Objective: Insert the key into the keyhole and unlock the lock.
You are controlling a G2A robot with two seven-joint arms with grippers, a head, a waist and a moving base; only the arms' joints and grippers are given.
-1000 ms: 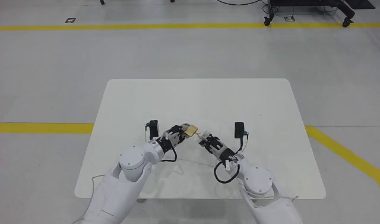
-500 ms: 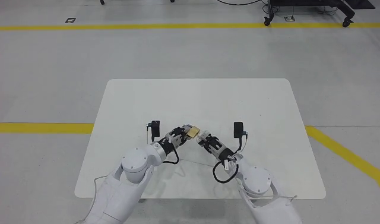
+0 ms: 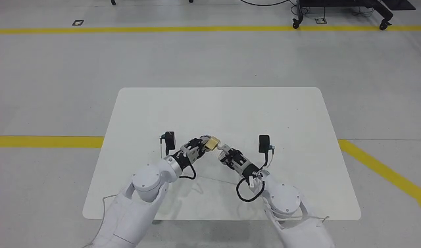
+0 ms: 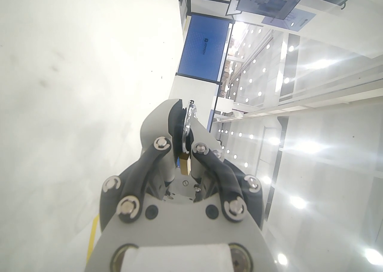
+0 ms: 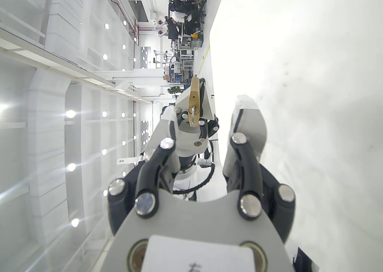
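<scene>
The right gripper [image 5: 208,108] is hanging well above the white table [image 3: 276,110], over about the middle of it. Its two fingers are spread wide and are gripping nothing. It is pointing straight at the key [image 5: 194,116]. This small silver piece appears to be standing out of the keyhole, just beyond the fingertips and not touching them.

The keyhole is in the narrow underside of the lock [image 5: 194,96], a brass padlock that is facing the right gripper. The left gripper [image 4: 186,126] is holding the lock above the table, its fingers closed tightly on it. The left wrist view shows a strip of brass and a silver curve, probably the shackle, pinched between its pads.

By the look of it, the insertion is done and the turning is not yet begun. The next move is calling for the right gripper to ease forward, close on the head of the key, and twist it. The left gripper would need to be bracing the lock against that twist.

The two grippers are meeting at an angle in a tight space. The pale fingers of the left gripper are sitting just beside the key, so they are the likeliest obstacle.

Beyond the table, yellow floor lines [image 3: 197,29] are running across a pale floor. A dark wheeled cart [image 3: 342,1] is standing well apart.
</scene>
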